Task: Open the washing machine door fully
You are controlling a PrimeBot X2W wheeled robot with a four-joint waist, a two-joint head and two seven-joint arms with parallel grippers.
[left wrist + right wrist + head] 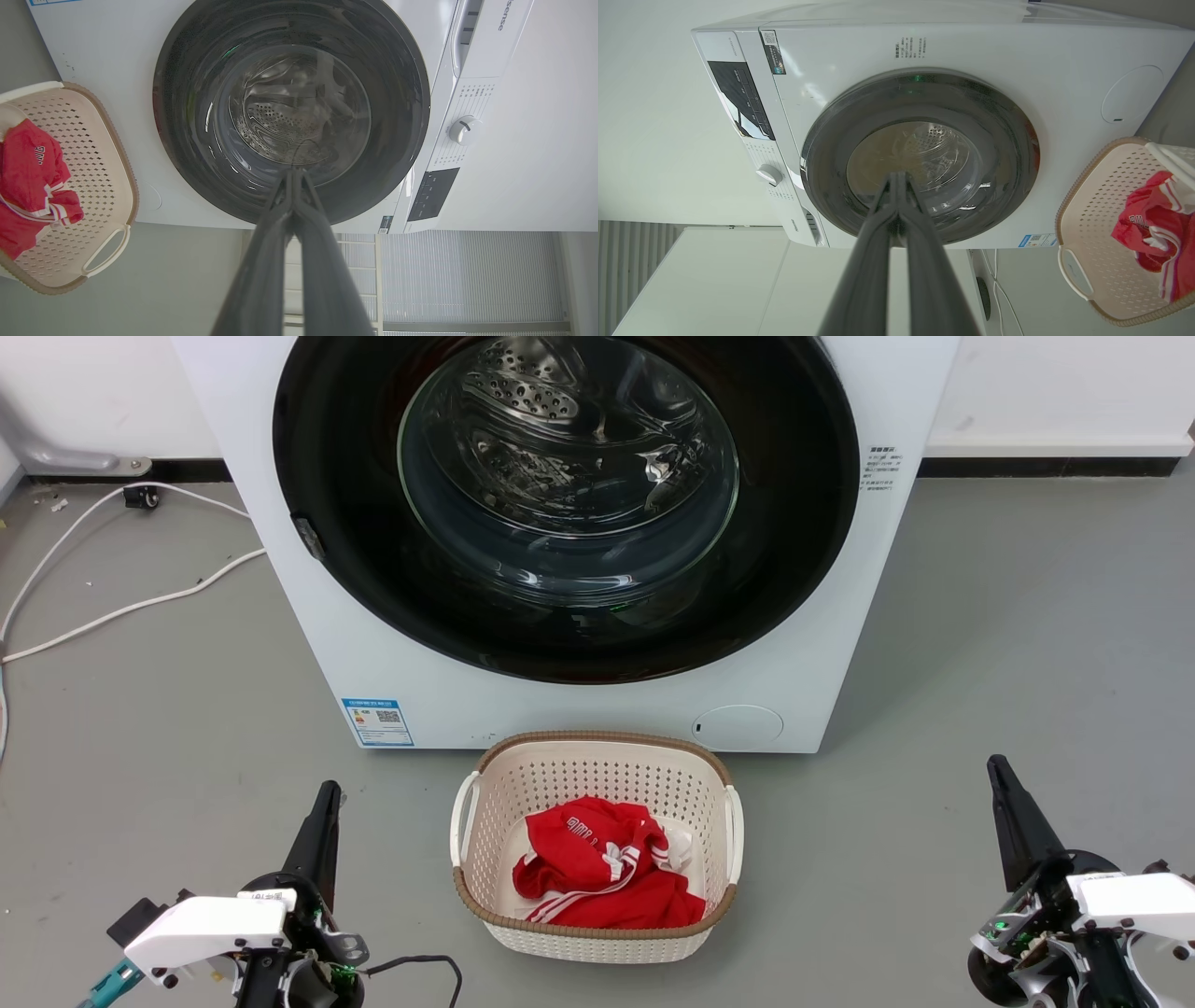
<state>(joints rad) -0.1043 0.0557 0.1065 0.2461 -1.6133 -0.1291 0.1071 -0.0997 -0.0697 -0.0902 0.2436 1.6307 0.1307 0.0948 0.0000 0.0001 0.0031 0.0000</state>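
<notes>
Two grippers, fingers pressed together and empty: your left gripper (327, 795) and right gripper (997, 767) sit low, pointing toward the washing machine (597, 709), well apart from it, flanking the laundry basket (597, 770). The washing machine door (567, 495) is shut flush. Step: approach, not begun. Next you must find a grip edge; the grey fitting (308, 537) on its left rim may serve, cannot tell.

white shells (210, 926), dark, seemingly matte fingers (317, 840)
</notes>
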